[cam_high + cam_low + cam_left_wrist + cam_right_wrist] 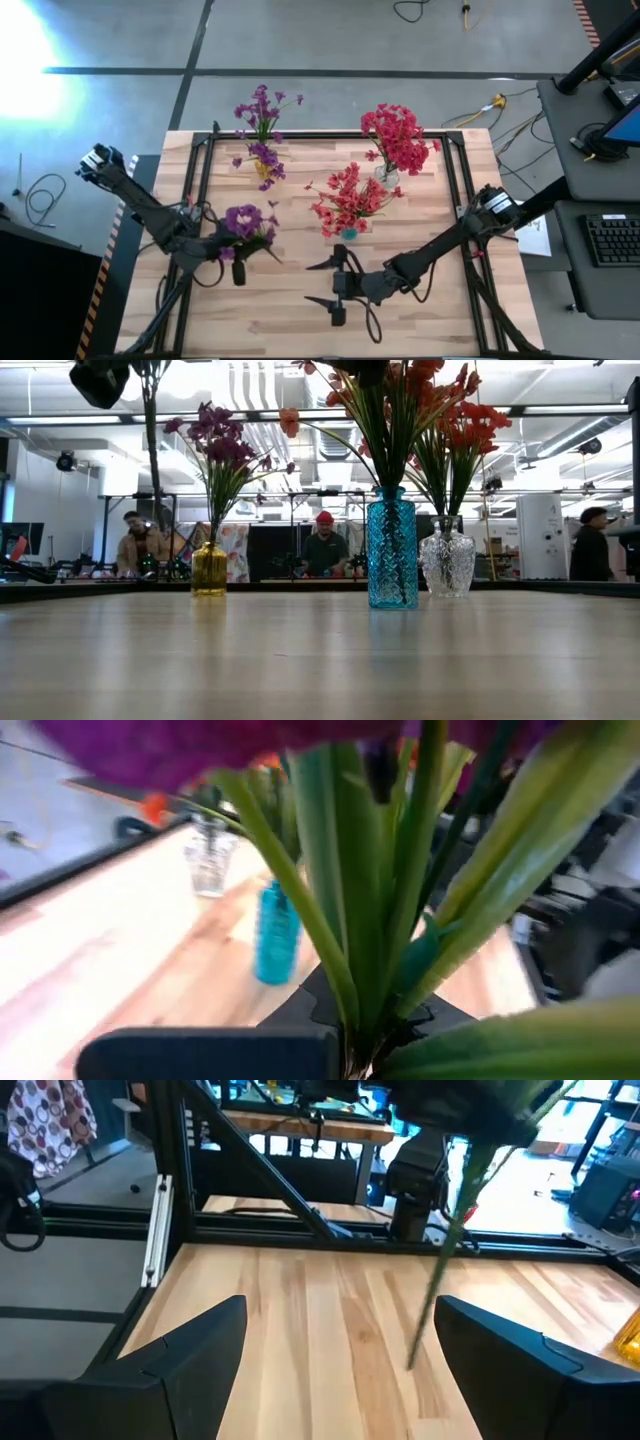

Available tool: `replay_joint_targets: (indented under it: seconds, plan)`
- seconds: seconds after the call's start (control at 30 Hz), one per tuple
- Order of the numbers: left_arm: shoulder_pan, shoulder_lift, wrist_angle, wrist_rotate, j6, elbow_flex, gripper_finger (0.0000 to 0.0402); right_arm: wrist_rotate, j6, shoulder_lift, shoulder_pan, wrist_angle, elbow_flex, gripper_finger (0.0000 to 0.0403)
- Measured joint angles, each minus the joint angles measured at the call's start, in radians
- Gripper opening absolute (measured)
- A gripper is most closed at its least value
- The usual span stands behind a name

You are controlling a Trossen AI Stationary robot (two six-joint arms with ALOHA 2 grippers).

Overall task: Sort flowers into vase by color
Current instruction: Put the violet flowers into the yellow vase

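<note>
**Left arm carries a purple sprig; yellow vase lies ahead of it**

The wooden table holds three vases toward its far half. A yellow vase with purple flowers stands far left. A blue vase with red flowers stands near the middle. A clear vase with more red flowers stands far right of it.

The left gripper hangs over the near-left part of the table. It is closed on a purple sprig, whose stems rise between its fingers in the left wrist view. The blossoms sit toward the table's far side from the gripper, so the sprig's long axis seems to run roughly from near to far, though how steeply it tilts cannot be told.

The relation that matters is sprig to yellow vase. That vase lies farther from the near edge than the left gripper and slightly to the right, well apart from it. The left arm is the nearer of the two to it. The stem ends would likely have to point down over the vase mouth before lowering.

The right gripper waits near the table's near middle, fingers spread wide and holding nothing. A single green stem crosses between them in the right wrist view without touching either.

The vase mouths are hidden under foliage from above. In the low view the grippers themselves hardly show. People sit in the room behind, indistinct.
</note>
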Motion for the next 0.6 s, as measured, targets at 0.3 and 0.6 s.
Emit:
replay_joint_targets:
  seconds: [0.3,0.6]
  plan:
    - [0.014,-0.139,-0.166,-0.158,0.013,0.000,0.0001,-0.001,0.009,-0.020,0.009,-0.033,0.000,0.0309]
    - [0.131,-0.260,-0.195,-0.243,0.176,0.011,0.0001,-0.001,0.088,-0.096,0.011,-0.195,0.000,0.0304]
